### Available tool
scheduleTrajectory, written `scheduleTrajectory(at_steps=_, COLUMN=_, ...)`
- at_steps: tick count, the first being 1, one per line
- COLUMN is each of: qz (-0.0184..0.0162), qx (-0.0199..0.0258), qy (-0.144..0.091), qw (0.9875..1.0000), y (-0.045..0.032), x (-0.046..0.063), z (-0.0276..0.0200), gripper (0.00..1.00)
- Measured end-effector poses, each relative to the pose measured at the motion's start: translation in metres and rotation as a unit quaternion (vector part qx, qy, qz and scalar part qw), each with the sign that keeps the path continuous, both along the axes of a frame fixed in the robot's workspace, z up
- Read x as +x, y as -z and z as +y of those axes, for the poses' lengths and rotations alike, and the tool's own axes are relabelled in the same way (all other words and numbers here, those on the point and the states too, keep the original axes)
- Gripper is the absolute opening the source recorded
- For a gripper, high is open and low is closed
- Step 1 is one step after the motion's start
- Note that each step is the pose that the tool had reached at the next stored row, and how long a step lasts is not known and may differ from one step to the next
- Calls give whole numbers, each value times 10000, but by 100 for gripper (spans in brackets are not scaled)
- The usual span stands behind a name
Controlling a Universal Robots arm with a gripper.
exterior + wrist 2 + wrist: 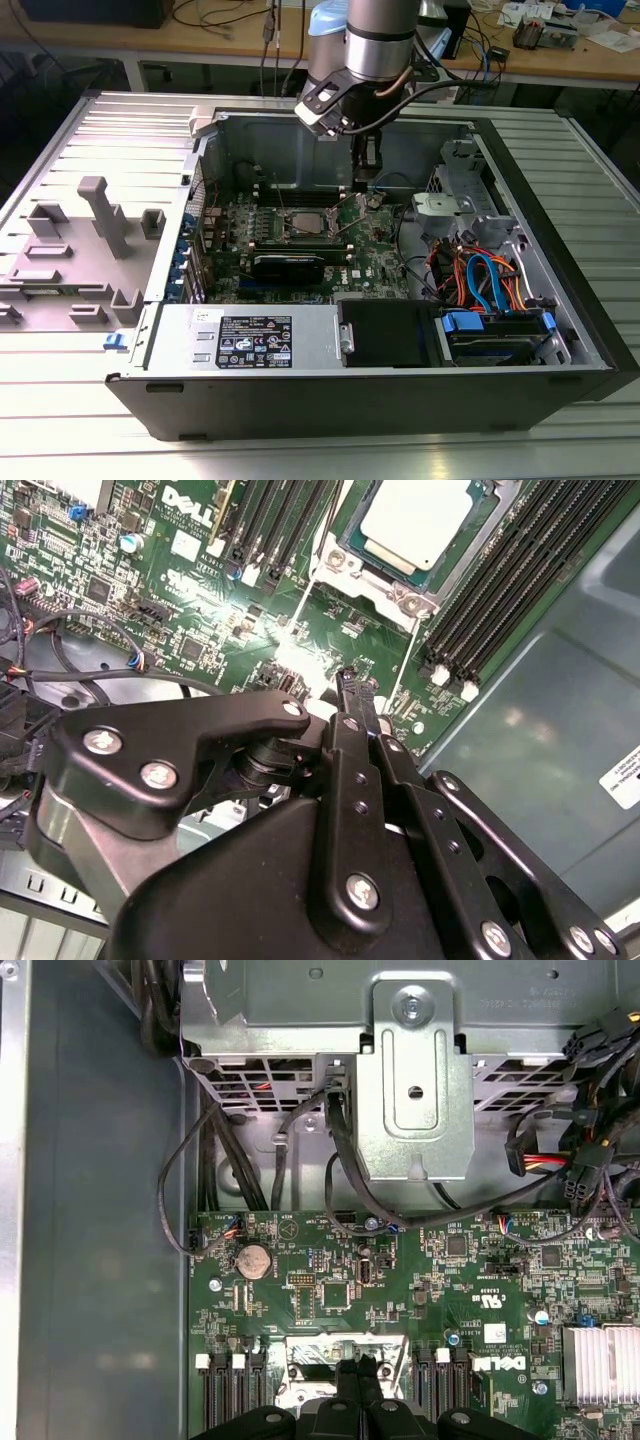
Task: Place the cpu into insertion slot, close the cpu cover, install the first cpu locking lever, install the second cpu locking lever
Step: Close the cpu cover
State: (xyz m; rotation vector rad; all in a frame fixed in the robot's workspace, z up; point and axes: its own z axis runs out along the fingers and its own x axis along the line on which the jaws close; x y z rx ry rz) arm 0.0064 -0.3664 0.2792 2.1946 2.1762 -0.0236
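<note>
The cpu (415,520), with its dull silver top, lies in the insertion slot (302,226) on the green motherboard inside the open computer case. The silver cpu cover (345,575) frames the chip and looks flat over it. Thin metal lever rods (300,605) run beside the socket; I cannot tell whether they are latched. My black gripper (355,685) hangs just above the board, a short way off the socket toward the exterior view's right (365,183). Its fingers (349,1385) are pressed together with nothing between them. The socket's silver rim (300,1352) sits right by the fingertips.
Long black memory slots (520,570) flank the socket. A silver drive cage (415,1090) and black cables (250,1170) lie beyond the board's edge. A black card (288,265), a power supply (255,340) and blue and orange cables (480,280) crowd the case. Grey fixtures (100,215) stand outside.
</note>
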Motion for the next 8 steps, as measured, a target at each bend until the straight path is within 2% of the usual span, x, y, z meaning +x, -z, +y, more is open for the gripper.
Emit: scheduleTrajectory(at_steps=8, qz=0, qx=0, qy=0, qw=10000, y=0, x=23, z=0, gripper=11)
